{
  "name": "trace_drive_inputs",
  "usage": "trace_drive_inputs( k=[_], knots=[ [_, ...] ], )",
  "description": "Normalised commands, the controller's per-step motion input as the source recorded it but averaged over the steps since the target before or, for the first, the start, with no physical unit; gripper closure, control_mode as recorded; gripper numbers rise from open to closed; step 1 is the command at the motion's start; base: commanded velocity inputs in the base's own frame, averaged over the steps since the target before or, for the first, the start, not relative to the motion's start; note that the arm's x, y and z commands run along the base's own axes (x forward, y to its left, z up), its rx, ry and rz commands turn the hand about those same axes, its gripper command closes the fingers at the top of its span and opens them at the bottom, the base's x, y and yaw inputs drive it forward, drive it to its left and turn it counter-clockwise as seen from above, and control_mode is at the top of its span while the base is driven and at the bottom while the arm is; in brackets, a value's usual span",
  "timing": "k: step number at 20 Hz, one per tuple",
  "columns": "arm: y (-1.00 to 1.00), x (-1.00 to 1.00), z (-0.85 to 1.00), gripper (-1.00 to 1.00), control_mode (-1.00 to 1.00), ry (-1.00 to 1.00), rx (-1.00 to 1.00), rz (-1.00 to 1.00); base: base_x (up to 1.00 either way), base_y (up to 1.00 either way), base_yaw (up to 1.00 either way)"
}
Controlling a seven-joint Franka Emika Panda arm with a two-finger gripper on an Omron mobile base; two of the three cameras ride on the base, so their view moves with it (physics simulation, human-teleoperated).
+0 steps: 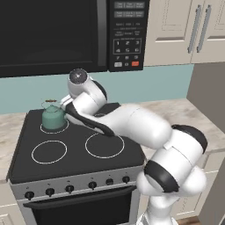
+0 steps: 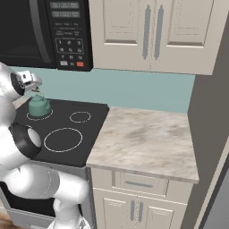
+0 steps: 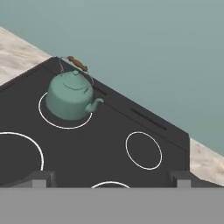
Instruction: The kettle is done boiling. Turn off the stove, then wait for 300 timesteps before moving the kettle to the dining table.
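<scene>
The kettle (image 3: 70, 96) sits on the stove's (image 1: 74, 154) rear-left burner, upper left of the hand view. The gripper (image 3: 111, 179) hovers near it, fingers apart and empty. It should approach squarely and close around the arched handle (image 3: 78, 64).

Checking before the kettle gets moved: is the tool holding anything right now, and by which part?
Nothing is held. The tool is open above the stove, apart from the kettle.

1 kettle (image 1: 53, 117); 1 stove (image 1: 74, 163), 4 burners, 6 knobs; 1 microwave (image 1: 70, 35).
</scene>
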Motion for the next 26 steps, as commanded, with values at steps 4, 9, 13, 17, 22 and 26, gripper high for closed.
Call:
trace_drive_inputs(
  k=[4, 9, 13, 17, 22, 26],
  knots=[
    [0.16, 0.19, -0.12, -1.00, -1.00, 0.00, -0.05, 0.00, 0.00, 0.00, 0.00],
    [0.24, 0.14, -0.20, -1.00, -1.00, -0.05, -0.09, 0.01, 0.00, 0.00, 0.00],
    [0.23, 0.16, -0.10, -1.00, -1.00, -0.04, -0.07, 0.00, 0.00, 0.00, 0.00],
    [0.25, 0.19, -0.01, -1.00, -1.00, -0.05, -0.07, 0.00, 0.00, 0.00, 0.00],
    [0.21, 0.16, 0.00, -1.00, -1.00, -0.03, -0.05, 0.00, 0.00, 0.00, 0.00],
    [0.17, 0.18, 0.00, -1.00, -1.00, 0.00, -0.02, 0.00, 0.00, 0.00, 0.00]
  ],
)
